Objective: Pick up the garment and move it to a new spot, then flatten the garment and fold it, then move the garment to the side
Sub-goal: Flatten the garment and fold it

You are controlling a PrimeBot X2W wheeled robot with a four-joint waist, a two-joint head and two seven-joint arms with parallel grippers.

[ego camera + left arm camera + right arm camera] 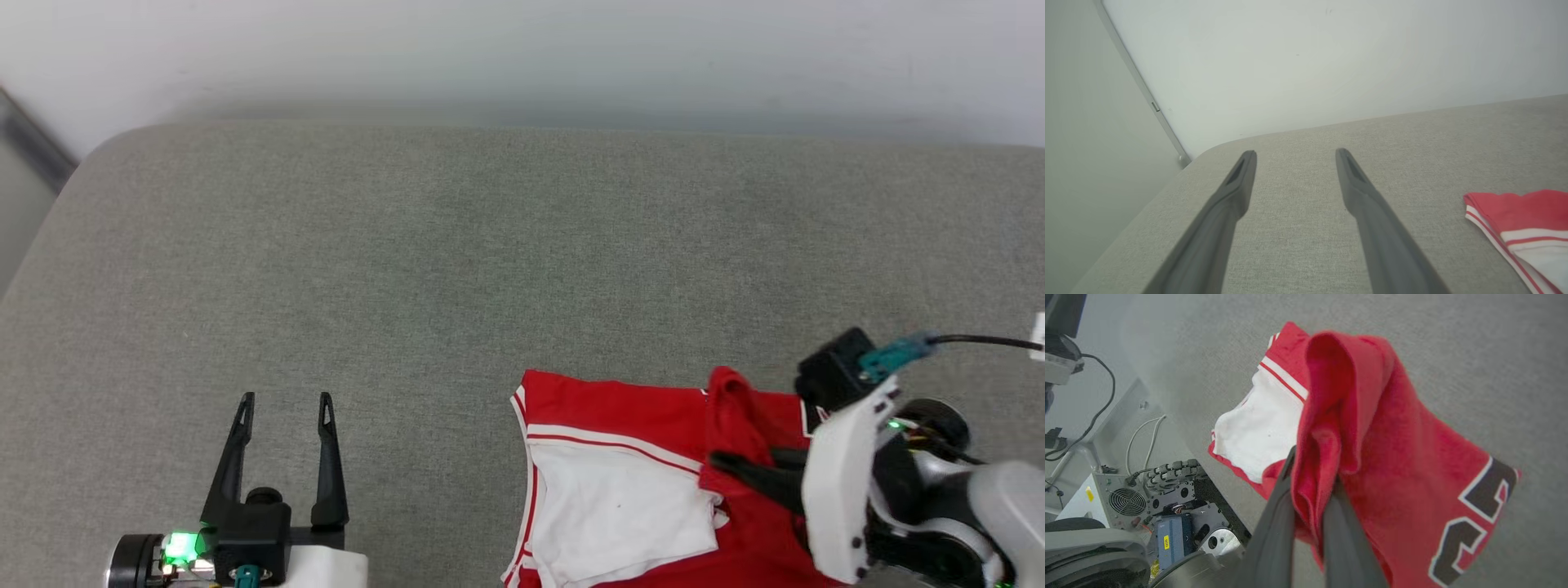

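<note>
Left gripper (286, 398): held over the bare near-left part of the grey padded surface (457, 245). The two dark fingers are spread wide apart and nothing is held between them.
Right gripper (1312, 473): closed on a bunched fold of red cloth. The fold is pinched between the two fingers and drawn up into a ridge.
Garment (620, 408): located at the near right of the surface, well apart from the left gripper. The part left of the pinched fold lies on the surface.
White sleeve (620, 506): laid uppermost on the garment's left part and bordered by striped trim (604, 441).
Print (1478, 514): a black, white-outlined numeral is seen on the red panel beside the right gripper; it is partly cut off.
Wall (522, 49): pale, directly behind the surface.
Fan housing (1126, 500): seen with cables below the surface edge.
</note>
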